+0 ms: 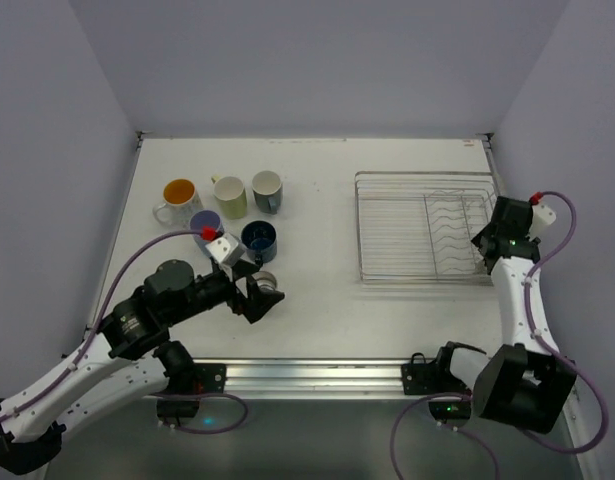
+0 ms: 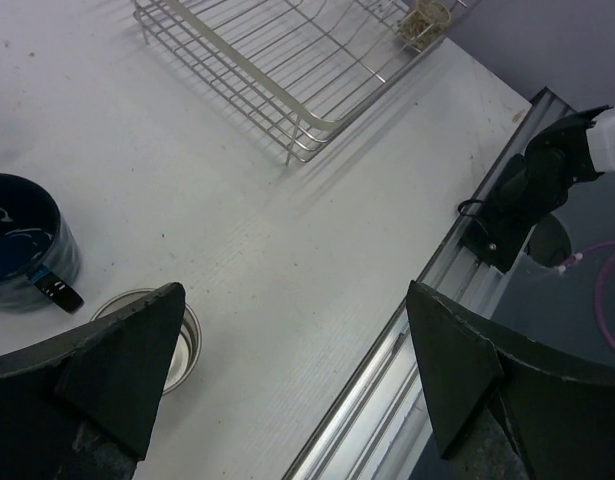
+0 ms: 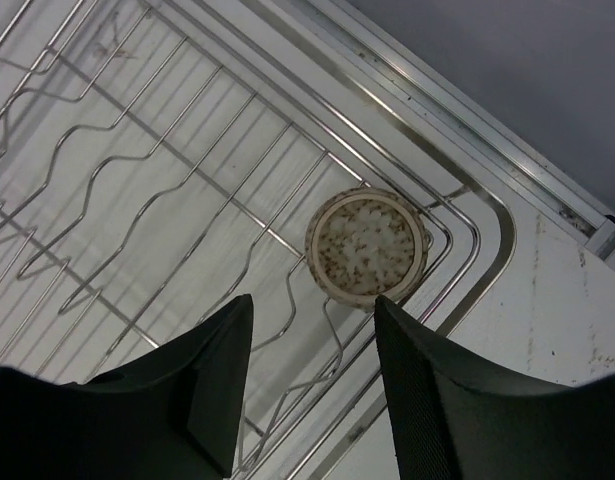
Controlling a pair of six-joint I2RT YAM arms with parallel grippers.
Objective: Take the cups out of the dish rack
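The dish rack (image 1: 424, 225) stands at the right of the table. A cream speckled cup (image 3: 367, 247) sits in its near right corner and also shows in the left wrist view (image 2: 424, 22). My right gripper (image 3: 312, 330) is open just above that cup, and hangs over that corner in the top view (image 1: 485, 250). My left gripper (image 1: 262, 298) is open and empty beside the steel cup (image 1: 268, 283). In the left wrist view the steel cup (image 2: 182, 345) lies by the left finger of that gripper (image 2: 297, 370). The navy cup (image 1: 259, 238) stands just behind.
On the table at the left stand an orange-inside white mug (image 1: 177, 197), a pale yellow-green cup (image 1: 230, 195), a grey cup (image 1: 267, 188) and a lavender cup (image 1: 205, 224). The metal rail (image 1: 317, 375) runs along the near edge. Walls close in at left, back and right.
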